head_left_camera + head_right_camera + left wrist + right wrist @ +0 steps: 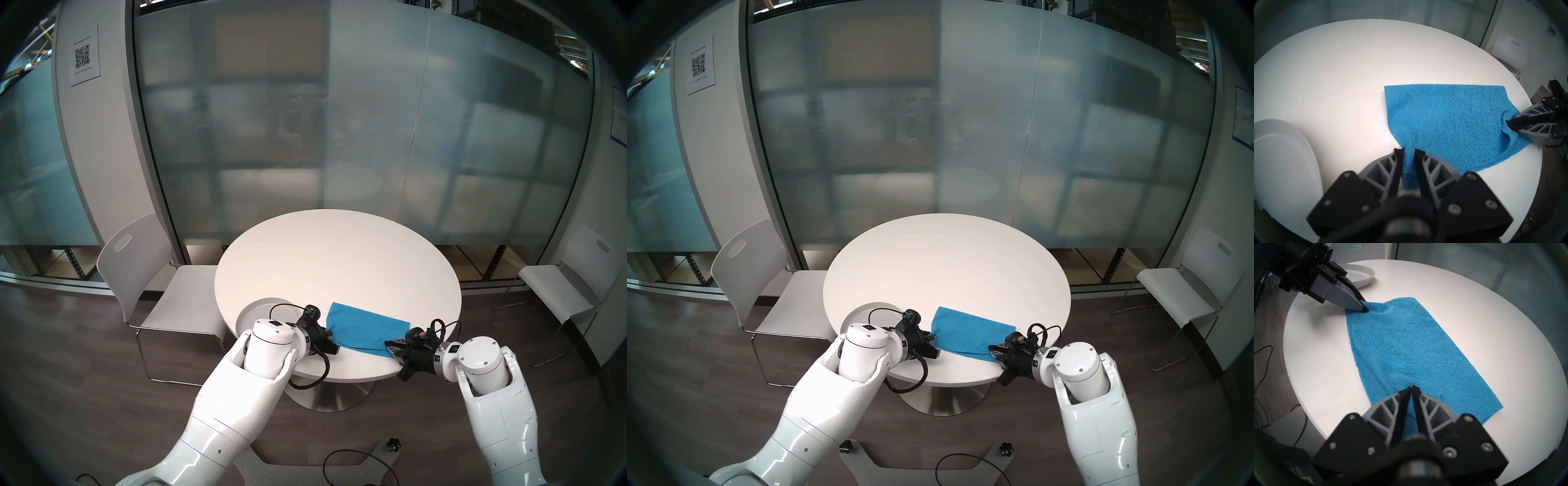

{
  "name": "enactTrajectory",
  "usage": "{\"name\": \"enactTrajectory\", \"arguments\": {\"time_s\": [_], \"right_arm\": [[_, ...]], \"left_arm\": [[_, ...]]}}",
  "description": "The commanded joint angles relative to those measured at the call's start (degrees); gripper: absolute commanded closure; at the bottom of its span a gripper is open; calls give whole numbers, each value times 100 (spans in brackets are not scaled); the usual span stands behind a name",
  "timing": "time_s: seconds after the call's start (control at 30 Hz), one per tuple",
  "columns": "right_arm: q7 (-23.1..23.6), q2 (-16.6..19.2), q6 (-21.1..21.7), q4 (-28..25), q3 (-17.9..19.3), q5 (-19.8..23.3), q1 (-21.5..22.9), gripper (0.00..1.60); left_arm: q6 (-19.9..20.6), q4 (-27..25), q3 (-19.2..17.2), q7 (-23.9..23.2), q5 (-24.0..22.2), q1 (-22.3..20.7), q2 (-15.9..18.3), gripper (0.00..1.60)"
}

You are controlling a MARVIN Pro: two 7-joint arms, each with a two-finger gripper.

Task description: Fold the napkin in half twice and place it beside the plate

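Both grippers sit closest to the robot at the near edge of the round white table (339,258); the left gripper (1409,151) has its jaws clamped on a pinch of the napkin (368,331) at its left end, and the right gripper (1412,389) has its jaws pressed together on the cloth at its right end. Between them the napkin lies as a long blue strip, apparently folded once already, along the near edge of the table; the plate (251,310) rests at the near left edge, just beyond the left wrist and apart from the cloth.

The likely trouble is in the second fold; each grip takes only a small bunch of fuzzy cloth, so a layer could slip free when lifted and the fold would open or skew; the right end already puckers and curls around the fingers, which suggests uneven tension. If the arms lift unevenly, the strip could drag over the near edge of the table; a wide swing by the left arm might nudge the plate.

Each arm reaches in from the robot's side with its gripper angled downward and inward, the two facing one another along the strip.
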Motion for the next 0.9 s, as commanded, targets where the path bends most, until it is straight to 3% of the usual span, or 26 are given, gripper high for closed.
{"name": "enactTrajectory", "arguments": {"time_s": [0.0, 0.57, 0.87], "right_arm": [[12, -11, 2, 16, -48, -14, 11, 93], [41, -88, -58, 87, -170, -7, 74, 90], [35, -182, -90, 174, -387, -44, 229, 90]], "left_arm": [[-54, -13, 10, -7, 24, -63, 16, 121], [-340, -134, 109, 57, 245, -121, 183, 132], [-362, -286, -59, -12, 210, -265, 266, 146]]}}
